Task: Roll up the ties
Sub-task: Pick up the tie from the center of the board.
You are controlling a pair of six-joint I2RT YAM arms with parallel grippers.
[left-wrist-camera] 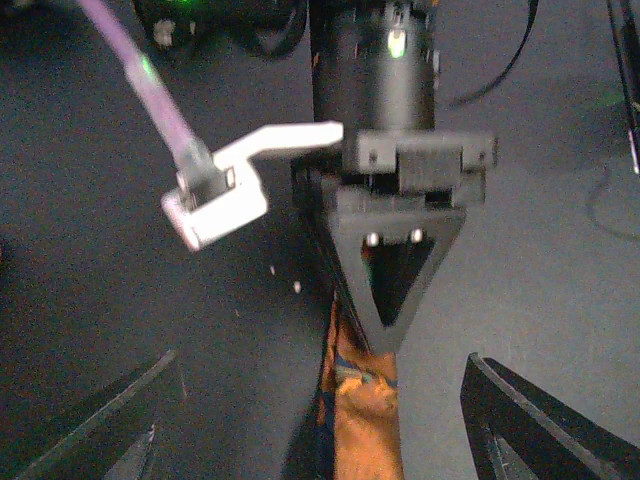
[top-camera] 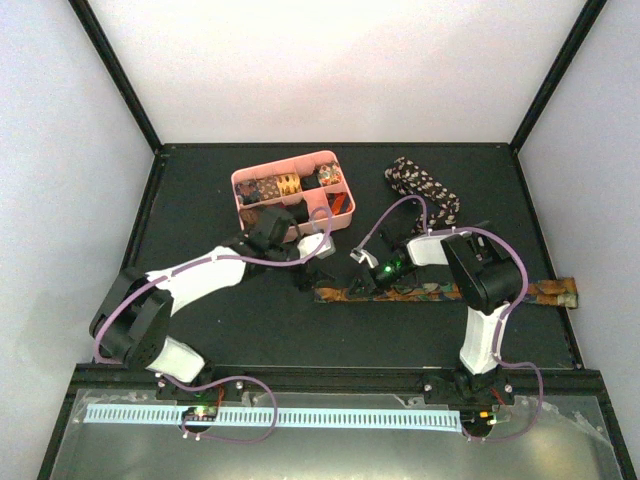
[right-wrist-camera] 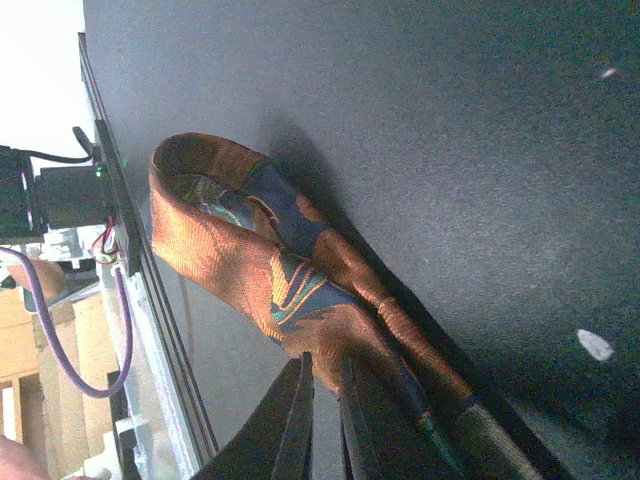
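An orange, brown and blue patterned tie [top-camera: 530, 291] lies flat along the table's front, running left to right. Its left end sits under both grippers. My right gripper [top-camera: 375, 280] [right-wrist-camera: 322, 365] is shut on this tie [right-wrist-camera: 250, 260] where the fabric is folded back into a loop. In the left wrist view the right gripper's triangular finger [left-wrist-camera: 400, 290] presses down on the tie [left-wrist-camera: 365, 430]. My left gripper [top-camera: 308, 272] [left-wrist-camera: 320, 358] hovers open over that same end, its fingers [left-wrist-camera: 120, 430] apart on both sides of the fabric. A black speckled tie [top-camera: 425, 188] lies crumpled at the back.
A pink divided tray [top-camera: 285, 162] holding several rolled ties stands at the back left, just behind the left arm. The table's front edge and a metal rail [right-wrist-camera: 150, 300] run well in front of the right gripper. Purple cables [top-camera: 400, 215] loop over both arms.
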